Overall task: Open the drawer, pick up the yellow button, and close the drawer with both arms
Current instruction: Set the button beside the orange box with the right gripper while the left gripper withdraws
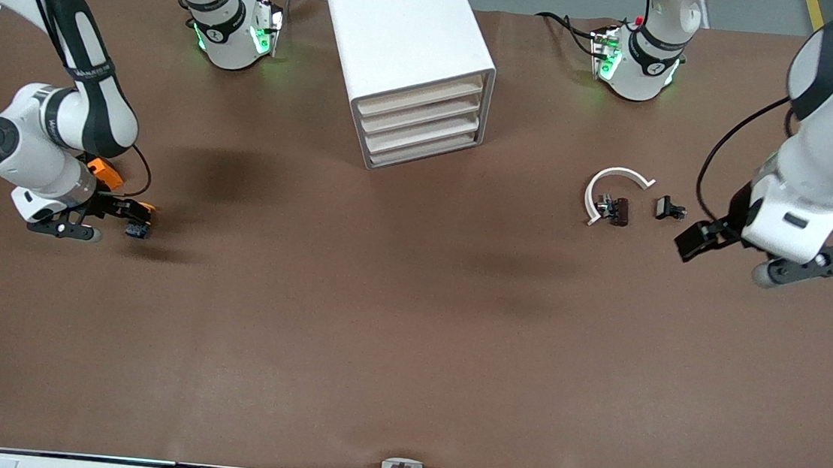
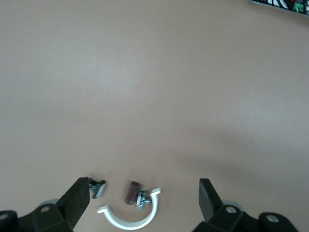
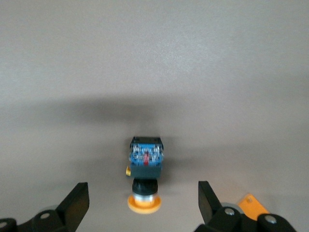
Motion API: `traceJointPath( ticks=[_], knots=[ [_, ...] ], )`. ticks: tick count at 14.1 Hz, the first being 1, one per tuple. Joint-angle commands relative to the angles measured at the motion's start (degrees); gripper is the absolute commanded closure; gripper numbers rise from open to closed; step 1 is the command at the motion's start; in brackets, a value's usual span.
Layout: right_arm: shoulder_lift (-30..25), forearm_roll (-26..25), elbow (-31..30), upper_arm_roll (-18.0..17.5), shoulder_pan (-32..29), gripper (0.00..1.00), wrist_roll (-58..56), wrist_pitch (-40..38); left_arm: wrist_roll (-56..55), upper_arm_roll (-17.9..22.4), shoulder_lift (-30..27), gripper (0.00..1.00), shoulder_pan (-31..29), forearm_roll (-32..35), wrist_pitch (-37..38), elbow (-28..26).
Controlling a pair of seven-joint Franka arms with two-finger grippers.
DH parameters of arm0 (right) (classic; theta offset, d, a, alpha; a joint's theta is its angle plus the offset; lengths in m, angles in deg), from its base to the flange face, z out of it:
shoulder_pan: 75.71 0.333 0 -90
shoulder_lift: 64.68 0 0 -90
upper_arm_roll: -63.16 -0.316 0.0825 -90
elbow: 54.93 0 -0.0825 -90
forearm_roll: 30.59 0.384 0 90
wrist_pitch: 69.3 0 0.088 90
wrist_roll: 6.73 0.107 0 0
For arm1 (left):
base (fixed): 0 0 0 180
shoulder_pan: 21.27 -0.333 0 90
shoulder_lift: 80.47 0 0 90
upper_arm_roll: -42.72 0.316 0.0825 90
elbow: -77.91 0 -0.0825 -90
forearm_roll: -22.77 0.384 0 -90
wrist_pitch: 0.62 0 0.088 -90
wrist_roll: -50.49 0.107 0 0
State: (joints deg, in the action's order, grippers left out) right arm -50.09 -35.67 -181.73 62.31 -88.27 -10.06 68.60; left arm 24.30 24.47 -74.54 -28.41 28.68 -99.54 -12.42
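Observation:
The white cabinet (image 1: pixel 404 29) stands at the table's middle, near the arms' bases. Its highest drawer (image 1: pixel 423 93) is shut, like the three below it. The button (image 3: pixel 145 166) lies on the brown table at the right arm's end, its blue-marked black body and orange cap (image 3: pixel 144 203) clear in the right wrist view. My right gripper (image 3: pixel 143 205) is open, its fingers wide apart on either side of the cap and not touching it. The button (image 1: pixel 138 228) and the right gripper (image 1: pixel 121 211) also show in the front view. My left gripper (image 1: pixel 696 240) hangs open over the table at the left arm's end, holding nothing.
An orange square block (image 1: pixel 105 173) lies close beside the right gripper, toward the bases. A white curved band (image 1: pixel 613 187) and small black clip parts (image 1: pixel 617 210) lie near the left gripper; they show between its fingers (image 2: pixel 77 198) in the left wrist view.

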Motion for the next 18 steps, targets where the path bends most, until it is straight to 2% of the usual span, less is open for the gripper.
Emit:
traceJointPath(
  ticks=[1, 4, 7, 9, 15, 18],
  knots=[
    [-5.17, -0.11, 2.16, -0.82, -0.02, 0.00, 1.31, -8.84, 6.84, 7.16, -4.95, 0.00, 3.00, -3.70, 1.71, -1.17],
    [-9.13, 1.21, 7.15, -0.82, 0.42, 0.00, 1.31, -20.95, 11.32, 9.90, -8.73, 0.00, 3.09, -3.97, 6.35, -1.08],
    [-9.49, 2.96, 18.48, -0.82, 0.78, 0.00, 1.23, -36.42, 14.67, 15.07, -11.29, 0.00, 6.42, -3.89, 10.06, -1.08],
    [-9.49, 3.32, 23.67, -0.82, 1.04, 0.00, 1.23, -42.07, 17.13, 16.41, -11.47, 0.00, 6.70, -3.89, 10.15, -0.99],
    [-9.14, 3.23, 34.66, -0.65, 3.50, 0.00, 1.05, -50.43, 17.66, 16.50, -11.73, 0.00, 6.35, -3.88, 12.52, -0.64],
    [-7.92, 3.23, 39.51, -0.74, 3.50, 0.00, 0.43, -51.94, 17.67, 16.15, -12.17, 0.00, 6.43, -3.97, 13.93, -0.90]
  ],
)
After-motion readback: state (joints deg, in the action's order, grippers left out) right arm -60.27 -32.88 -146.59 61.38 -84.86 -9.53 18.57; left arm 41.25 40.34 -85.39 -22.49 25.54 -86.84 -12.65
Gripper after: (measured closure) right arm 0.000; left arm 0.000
